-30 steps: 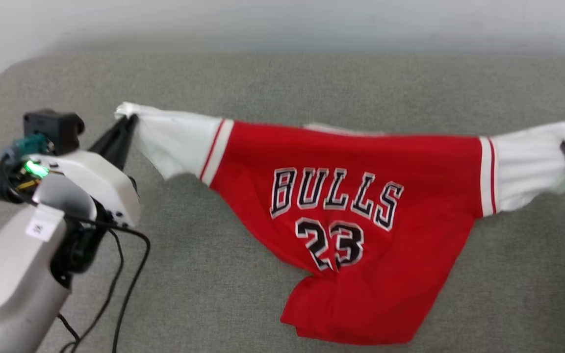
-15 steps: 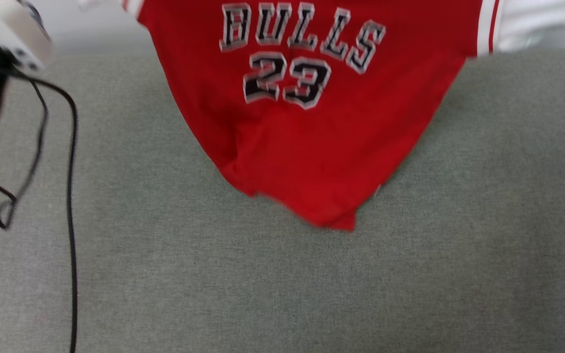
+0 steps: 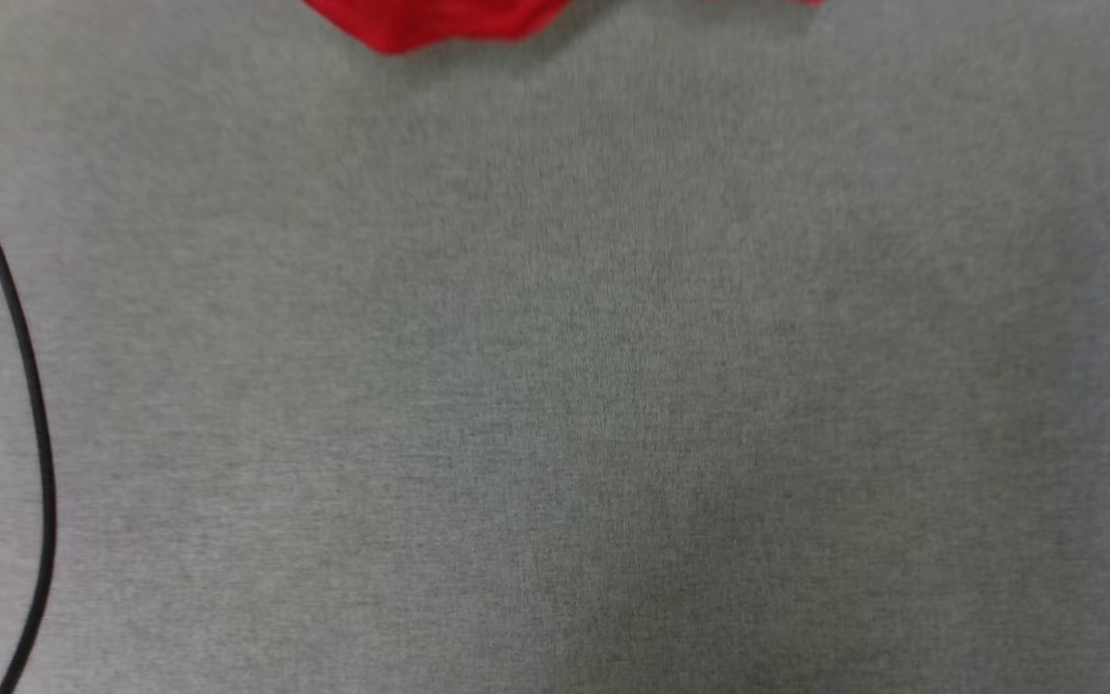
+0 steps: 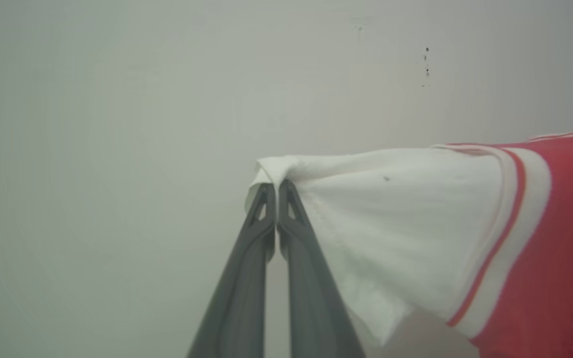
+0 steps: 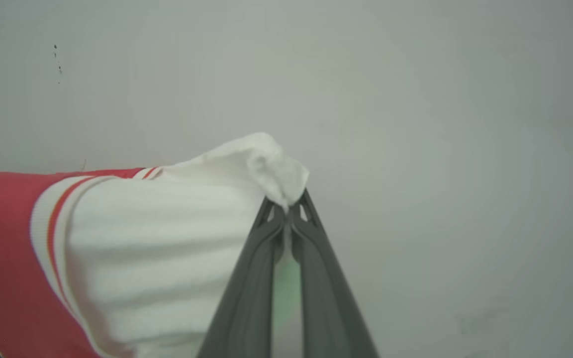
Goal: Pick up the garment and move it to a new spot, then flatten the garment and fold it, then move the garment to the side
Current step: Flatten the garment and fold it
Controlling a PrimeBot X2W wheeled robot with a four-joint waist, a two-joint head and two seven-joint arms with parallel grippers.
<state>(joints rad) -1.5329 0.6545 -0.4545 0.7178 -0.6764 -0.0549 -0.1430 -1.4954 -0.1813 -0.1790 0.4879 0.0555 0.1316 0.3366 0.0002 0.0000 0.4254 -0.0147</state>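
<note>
The garment, a red jersey with white sleeves and red-and-white striped trim, hangs stretched between my two grippers in front of a pale wall. My left gripper point(image 4: 276, 185) is shut on the tip of one white sleeve point(image 4: 391, 219), and the red body point(image 4: 565, 238) runs off to the right in that view. My right gripper point(image 5: 287, 205) is shut on the tip of the other white sleeve point(image 5: 167, 238), with the red body point(image 5: 3, 248) at the left. In the head view, just the garment's red bottom hem point(image 3: 439, 21) shows at the top edge.
The grey fabric surface point(image 3: 555, 386) spreads across the head view. A black cable point(image 3: 20, 347) curves down its left side. Behind the sleeves in both wrist views is a plain pale wall point(image 4: 117, 99).
Both grippers have lifted the garment up off the grey surface. In the head view it has gone from spread across the middle to a strip of hem at the top, and the arms have left that view.
</note>
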